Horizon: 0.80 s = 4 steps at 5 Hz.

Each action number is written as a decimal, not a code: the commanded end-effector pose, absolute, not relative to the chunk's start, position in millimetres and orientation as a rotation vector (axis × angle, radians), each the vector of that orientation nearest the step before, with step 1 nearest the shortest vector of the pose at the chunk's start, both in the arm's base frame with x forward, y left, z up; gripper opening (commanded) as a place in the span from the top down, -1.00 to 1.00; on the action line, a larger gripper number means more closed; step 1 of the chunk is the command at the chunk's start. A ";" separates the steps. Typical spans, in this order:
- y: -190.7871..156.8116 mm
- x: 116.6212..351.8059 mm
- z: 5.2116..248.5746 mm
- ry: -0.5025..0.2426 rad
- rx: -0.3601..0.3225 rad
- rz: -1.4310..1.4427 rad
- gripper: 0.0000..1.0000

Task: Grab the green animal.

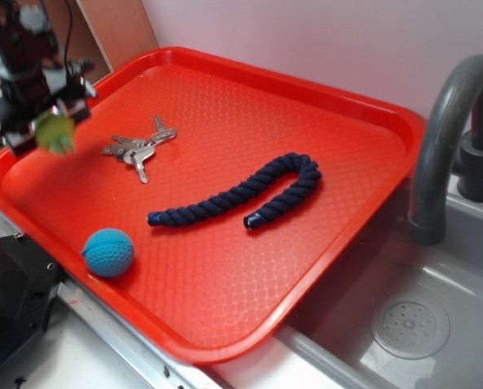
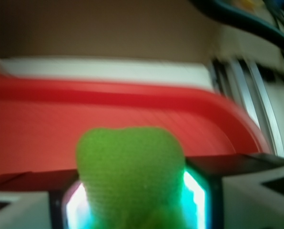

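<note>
The green animal (image 1: 55, 133) is a small fuzzy yellow-green plush. It hangs in my gripper (image 1: 49, 123) above the far left corner of the red tray (image 1: 306, 97), clear of the tray floor. The gripper is shut on it. In the wrist view the green animal (image 2: 131, 171) fills the lower middle, pinched between the two black fingers (image 2: 216, 191), with the tray's rim (image 2: 132, 90) behind it. That view is blurred.
On the tray lie a bunch of keys (image 1: 138, 147), a dark blue rope (image 1: 250, 193) and a blue-teal crocheted ball (image 1: 108, 252). A grey faucet (image 1: 444, 121) and a sink (image 1: 409, 324) are at the right. The wall is behind the tray.
</note>
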<state>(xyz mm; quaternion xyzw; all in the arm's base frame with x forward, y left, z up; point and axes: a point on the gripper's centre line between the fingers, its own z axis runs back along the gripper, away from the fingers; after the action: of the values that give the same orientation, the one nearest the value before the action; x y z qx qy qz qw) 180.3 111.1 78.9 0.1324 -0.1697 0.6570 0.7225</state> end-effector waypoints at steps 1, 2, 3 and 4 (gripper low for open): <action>103.2 214.8 176.9 -0.332 0.095 1.000 1.00; 64.9 215.7 203.1 -0.327 0.017 0.758 1.00; 60.3 228.9 219.9 -0.332 -0.016 0.698 1.00; 54.5 223.3 232.9 -0.310 -0.069 0.685 1.00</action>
<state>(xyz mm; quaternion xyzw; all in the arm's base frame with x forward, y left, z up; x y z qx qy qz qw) 227.8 41.2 215.3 -0.0302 -0.1186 0.3311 0.9356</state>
